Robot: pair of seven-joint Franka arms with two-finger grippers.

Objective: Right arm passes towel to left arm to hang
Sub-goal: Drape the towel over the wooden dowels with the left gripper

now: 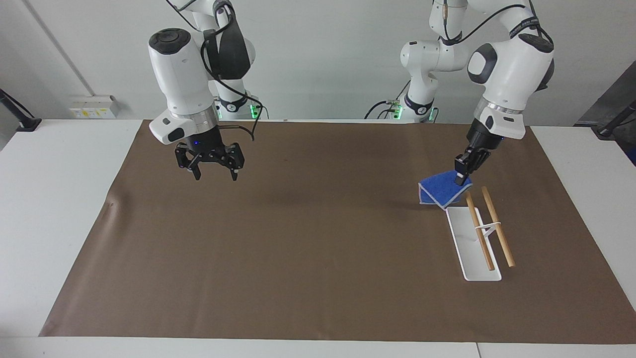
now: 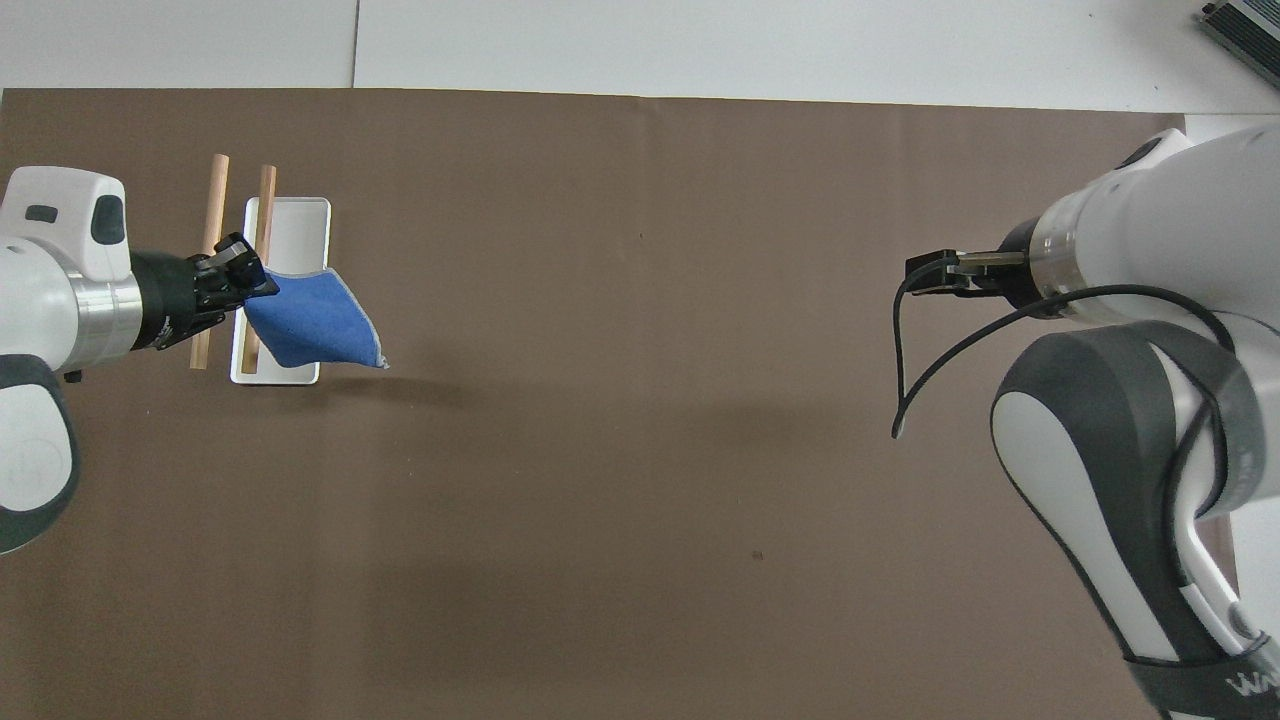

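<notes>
While left hand pinches folded terry towel | right hand spread wide

Towel — blue terry cloth, nubby, matt. Rack rods — bare wood; base glossy white. Table cover — matt brown paper.

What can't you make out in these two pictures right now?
- Facing view: the patch of table cover behind the blue terry towel.
- Overhead view: the right hand shows edge-on, fingertips unreadable.
- Overhead view: both arm bases cut off by the edges.
</notes>
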